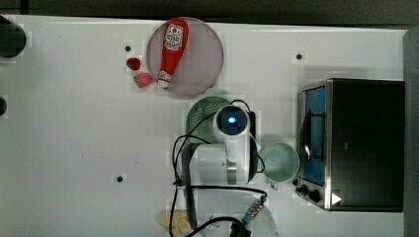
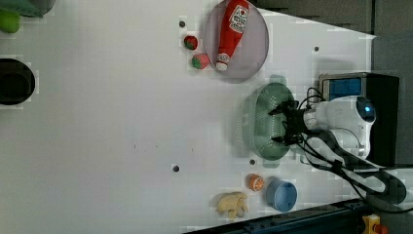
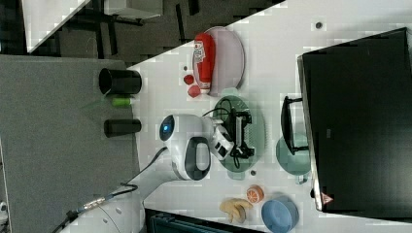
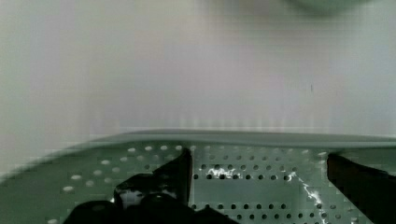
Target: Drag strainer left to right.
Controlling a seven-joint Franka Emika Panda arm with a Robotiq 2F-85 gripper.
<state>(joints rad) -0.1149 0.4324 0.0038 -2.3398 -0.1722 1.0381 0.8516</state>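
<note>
2 fingers (image 4: 175, 175) of the gripper (image 2: 284, 124) stand spread apart inside the strainer (image 2: 258, 122), gripping nothing. The strainer sits between the plate (image 2: 253, 58) and cup (image 1: 281, 160).

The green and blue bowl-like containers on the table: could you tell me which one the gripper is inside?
The strainer, the perforated pale green bowl; the open gripper reaches into it. The smooth mint-green cup and blue bowl stand apart, untouched.

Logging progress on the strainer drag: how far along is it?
Done: the tool is down inside the strainer, fingers spread apart in the wrist view. In hand: the drag itself; strainer sits just below the plate in the top view. Left: pulling it toward the top view's right, where the cup stands.
</note>
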